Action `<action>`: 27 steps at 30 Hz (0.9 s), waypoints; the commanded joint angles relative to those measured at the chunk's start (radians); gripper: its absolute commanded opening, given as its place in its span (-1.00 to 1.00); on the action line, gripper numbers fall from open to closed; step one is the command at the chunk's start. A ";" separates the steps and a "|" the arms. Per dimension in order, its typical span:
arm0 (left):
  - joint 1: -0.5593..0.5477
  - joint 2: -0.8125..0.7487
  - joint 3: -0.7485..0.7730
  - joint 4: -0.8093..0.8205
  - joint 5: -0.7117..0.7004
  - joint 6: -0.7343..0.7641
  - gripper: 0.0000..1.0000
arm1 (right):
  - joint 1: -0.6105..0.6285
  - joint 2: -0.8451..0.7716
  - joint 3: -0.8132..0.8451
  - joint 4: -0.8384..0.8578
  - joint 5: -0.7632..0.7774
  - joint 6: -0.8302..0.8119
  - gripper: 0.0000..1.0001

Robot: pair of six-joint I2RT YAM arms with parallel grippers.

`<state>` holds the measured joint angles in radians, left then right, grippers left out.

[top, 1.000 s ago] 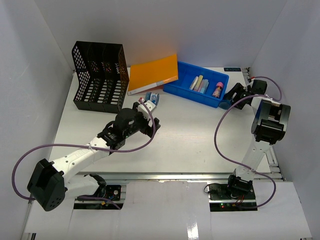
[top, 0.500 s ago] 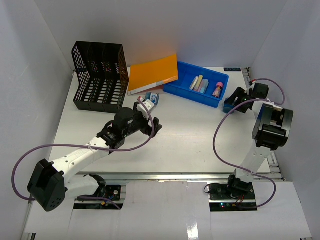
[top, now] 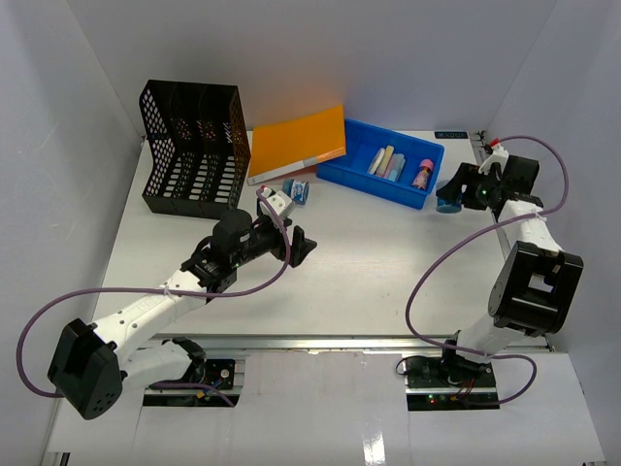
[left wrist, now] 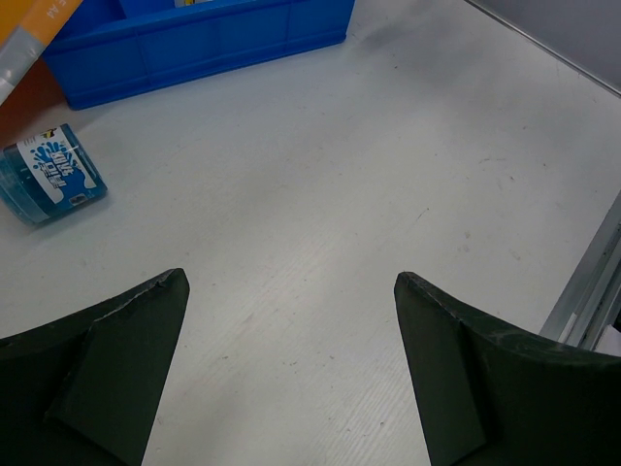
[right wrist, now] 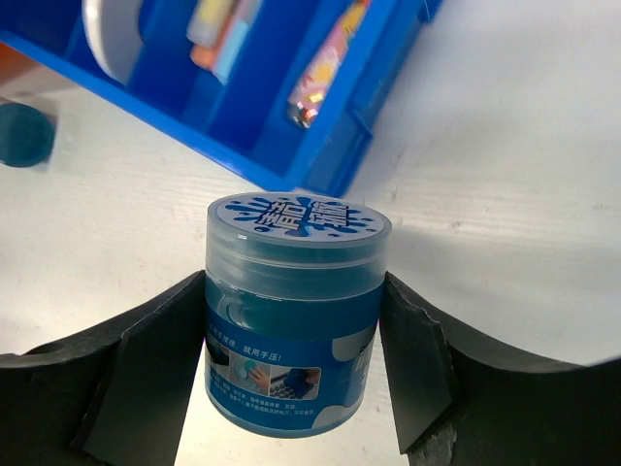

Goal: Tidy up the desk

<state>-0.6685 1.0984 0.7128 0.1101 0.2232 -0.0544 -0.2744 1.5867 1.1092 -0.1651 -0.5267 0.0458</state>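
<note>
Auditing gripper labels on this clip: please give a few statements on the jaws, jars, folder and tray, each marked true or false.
1. The right jaws grip a blue jar. True.
2. The left jaws hold a jar too. False: they stand open and empty; the other jar lies on the desk, apart from them.
3. The folder stands in the rack. False: it lies flat between the rack and the tray.
4. The tray holds several small items. True.
</note>
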 commanded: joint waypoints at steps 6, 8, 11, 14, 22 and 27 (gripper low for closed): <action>0.006 -0.034 -0.001 0.005 -0.007 0.008 0.96 | 0.112 0.081 0.234 0.095 -0.016 0.072 -0.85; 0.006 -0.032 0.000 0.003 -0.013 0.013 0.96 | 0.136 0.148 0.299 0.103 0.000 0.092 -0.85; 0.006 -0.025 0.003 -0.001 -0.015 0.019 0.96 | 0.159 0.230 0.378 0.106 0.027 0.104 -0.85; 0.007 -0.018 0.005 -0.003 -0.016 0.022 0.96 | 0.169 0.289 0.430 0.104 0.053 0.105 -0.85; 0.007 -0.004 0.007 -0.006 -0.022 0.025 0.96 | 0.179 0.373 0.469 0.092 0.140 0.094 -0.84; 0.009 0.001 0.008 -0.009 -0.024 0.028 0.96 | 0.180 0.377 0.446 0.060 0.233 0.063 -0.85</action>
<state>-0.6659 1.1051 0.7128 0.1050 0.2084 -0.0377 -0.0954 1.9759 1.5112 -0.1222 -0.3810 0.1310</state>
